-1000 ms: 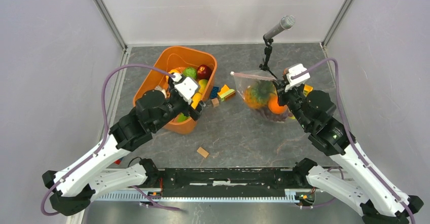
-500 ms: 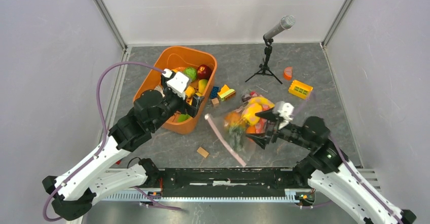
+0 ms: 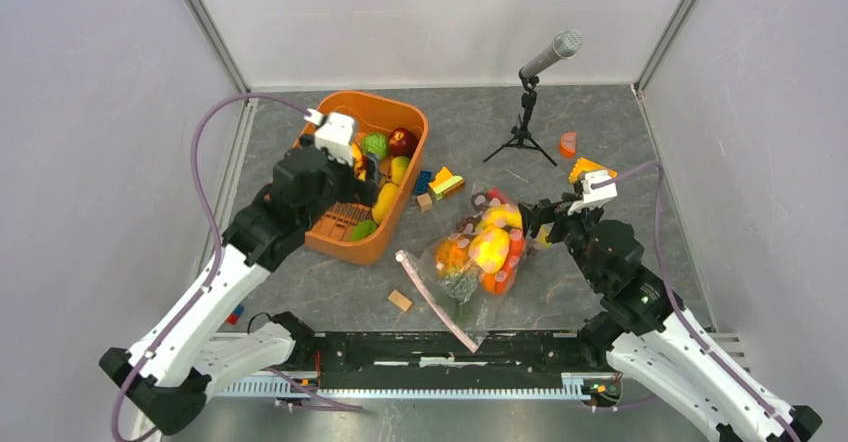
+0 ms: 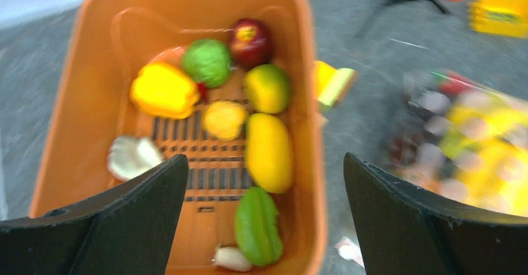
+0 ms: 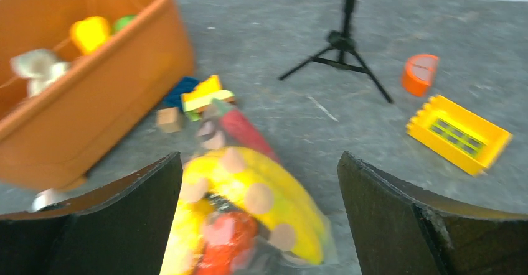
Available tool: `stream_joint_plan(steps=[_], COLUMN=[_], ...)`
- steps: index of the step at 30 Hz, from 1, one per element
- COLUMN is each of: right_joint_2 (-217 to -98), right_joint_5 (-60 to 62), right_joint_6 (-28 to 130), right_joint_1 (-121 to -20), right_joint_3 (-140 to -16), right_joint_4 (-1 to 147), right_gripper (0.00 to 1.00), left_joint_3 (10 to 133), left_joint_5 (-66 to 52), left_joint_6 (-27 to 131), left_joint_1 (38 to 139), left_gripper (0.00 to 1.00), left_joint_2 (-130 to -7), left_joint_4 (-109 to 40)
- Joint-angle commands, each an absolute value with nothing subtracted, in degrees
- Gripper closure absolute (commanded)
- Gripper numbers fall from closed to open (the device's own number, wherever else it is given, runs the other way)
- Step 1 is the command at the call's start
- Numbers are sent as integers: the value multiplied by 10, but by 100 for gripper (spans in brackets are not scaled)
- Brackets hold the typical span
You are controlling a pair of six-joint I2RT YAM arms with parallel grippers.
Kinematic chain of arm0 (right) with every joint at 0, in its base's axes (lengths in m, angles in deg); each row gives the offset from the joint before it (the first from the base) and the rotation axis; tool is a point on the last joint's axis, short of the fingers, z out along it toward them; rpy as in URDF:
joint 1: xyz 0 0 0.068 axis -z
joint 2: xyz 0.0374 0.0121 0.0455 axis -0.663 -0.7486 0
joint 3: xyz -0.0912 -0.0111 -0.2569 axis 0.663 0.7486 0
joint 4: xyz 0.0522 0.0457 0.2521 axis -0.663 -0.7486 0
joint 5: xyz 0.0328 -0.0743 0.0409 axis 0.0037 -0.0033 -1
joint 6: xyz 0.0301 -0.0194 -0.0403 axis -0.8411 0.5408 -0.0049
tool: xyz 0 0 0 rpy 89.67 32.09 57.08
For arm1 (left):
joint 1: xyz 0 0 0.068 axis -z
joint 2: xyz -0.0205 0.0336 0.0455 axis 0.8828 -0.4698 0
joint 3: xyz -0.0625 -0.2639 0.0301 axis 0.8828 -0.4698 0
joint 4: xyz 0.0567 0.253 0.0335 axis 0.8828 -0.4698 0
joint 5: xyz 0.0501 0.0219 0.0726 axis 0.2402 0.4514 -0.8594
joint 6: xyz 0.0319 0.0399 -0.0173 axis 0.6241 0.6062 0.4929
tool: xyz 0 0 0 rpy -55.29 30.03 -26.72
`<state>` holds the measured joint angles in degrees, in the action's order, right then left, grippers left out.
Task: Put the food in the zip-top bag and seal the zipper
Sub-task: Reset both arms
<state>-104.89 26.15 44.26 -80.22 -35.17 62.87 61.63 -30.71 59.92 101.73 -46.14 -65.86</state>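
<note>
Near right gripper (image 3: 541, 224), zip-top bag (image 3: 478, 264) lies, seemingly sealed.

No legible text, label, brand or number in any view; zip-top bag (image 3: 455, 302) surface blurred, nothing readable

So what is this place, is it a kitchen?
Probably not a kitchen. It looks like a robot test booth: plain white walls close in a grey table, a microphone stands on it, and the food in the orange tub looks like plastic toys.
</note>
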Motion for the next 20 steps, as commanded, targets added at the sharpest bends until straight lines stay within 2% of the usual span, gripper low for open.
stream_joint_plan(steps=[1, 3, 7, 14, 20], right_joint_2=[-1106, -1149, -1175, -1159, -1093], right_joint_5=[435, 451, 406, 203, 185], right_joint_6=[442, 463, 472, 462, 471], right_joint_1=[-797, -781, -703, -485, -474], right_joint_3=[-370, -397, -412, -371, -353], right_joint_4=[625, 611, 624, 644, 661], right_gripper=[2, 2, 2, 2, 2], left_joint_3=[651, 658, 668, 622, 625], left_joint_5=[-226, -205, -301, -357, -381], left_joint_6=[497, 470, 414, 382, 394], left_joint_1=[870, 817, 814, 815, 815], left_gripper=[0, 0, 0, 0, 0], left_joint_2=[-489, -506, -509, -442, -428], left_joint_4=[-687, -696, -732, -704, -700])
